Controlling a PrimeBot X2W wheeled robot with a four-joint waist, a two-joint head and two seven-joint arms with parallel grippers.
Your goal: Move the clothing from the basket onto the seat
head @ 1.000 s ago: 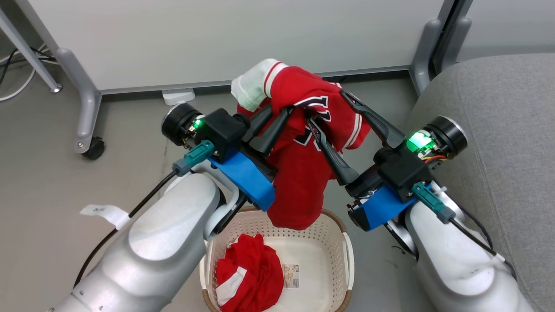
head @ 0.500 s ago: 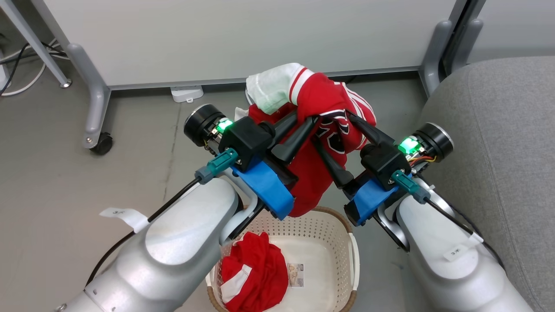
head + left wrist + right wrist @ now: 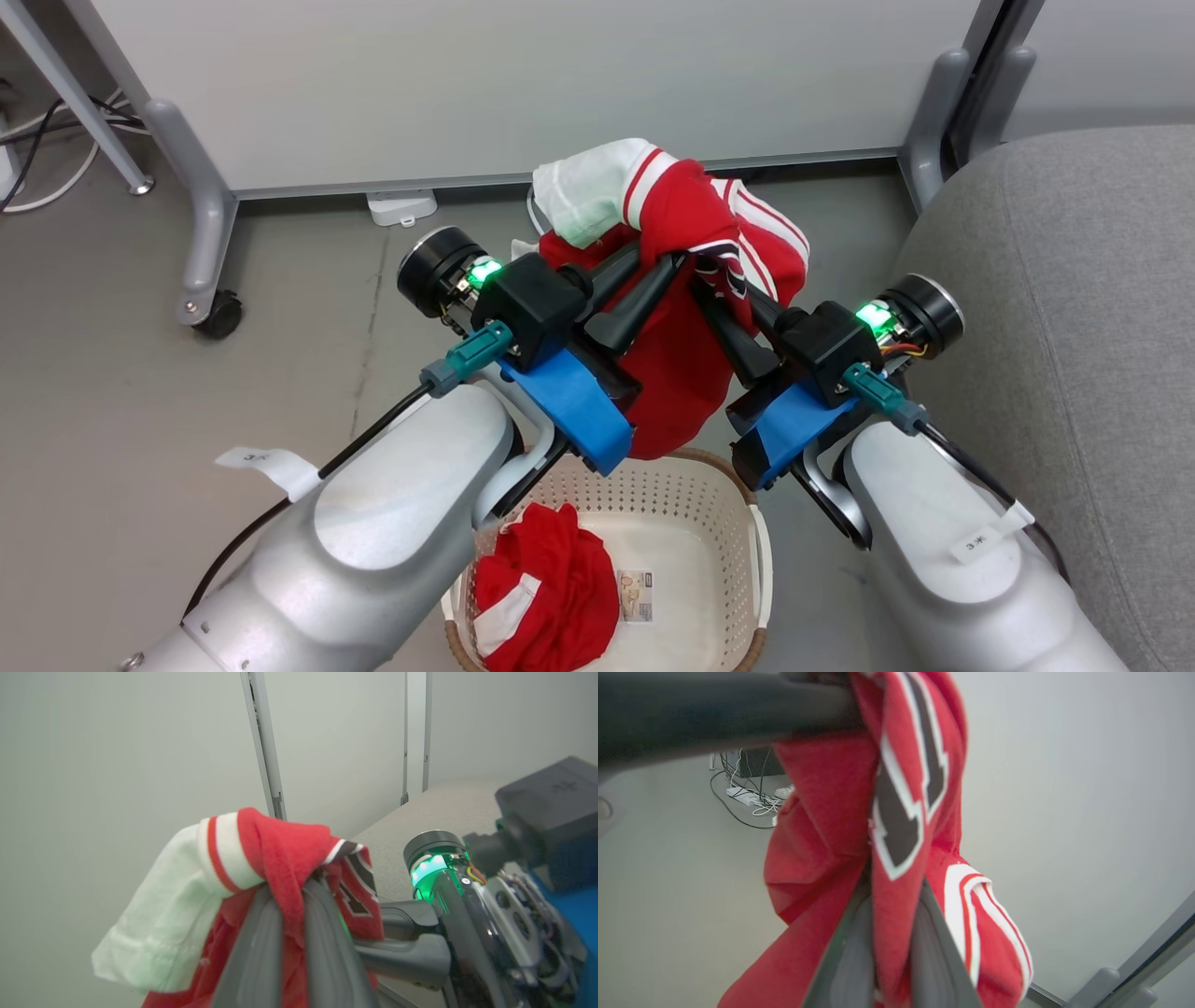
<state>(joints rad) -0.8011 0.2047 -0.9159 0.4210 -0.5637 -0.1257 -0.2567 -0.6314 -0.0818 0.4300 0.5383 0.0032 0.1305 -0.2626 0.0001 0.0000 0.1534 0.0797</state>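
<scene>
Covering right tool (image 3: 717, 287) tips: jersey (image 3: 680, 378) | basket (image 3: 672, 481): cut off below

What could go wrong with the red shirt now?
The jersey dangles its loose end over the far rim of the basket, so it might snag there when swung toward the seat. The left gripper and right gripper pinch only small folds, so the jersey could slip out.

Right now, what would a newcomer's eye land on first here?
A red jersey bunched in mid-air at the centre, pinched from both sides by the left gripper and the right gripper, both shut on it. Below it, a white basket holds crumpled red shorts; a grey sofa sits at the right edge.
</scene>
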